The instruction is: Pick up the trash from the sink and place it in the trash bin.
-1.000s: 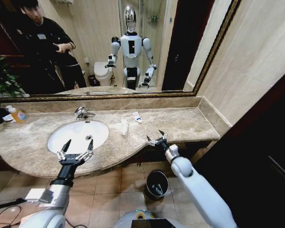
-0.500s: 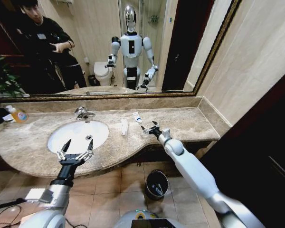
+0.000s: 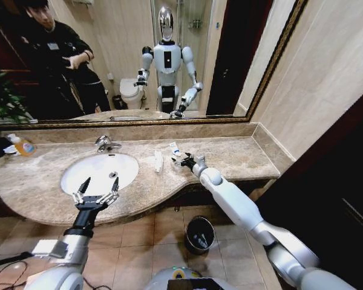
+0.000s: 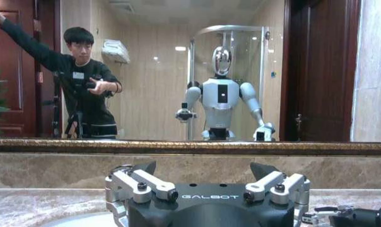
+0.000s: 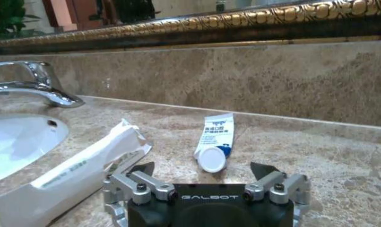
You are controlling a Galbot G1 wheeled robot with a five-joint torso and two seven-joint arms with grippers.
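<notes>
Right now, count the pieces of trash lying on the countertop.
2. A white sachet lies beside the sink; a small white tube lies just past it toward the mirror, ahead of the right gripper. Others may be hidden.
</notes>
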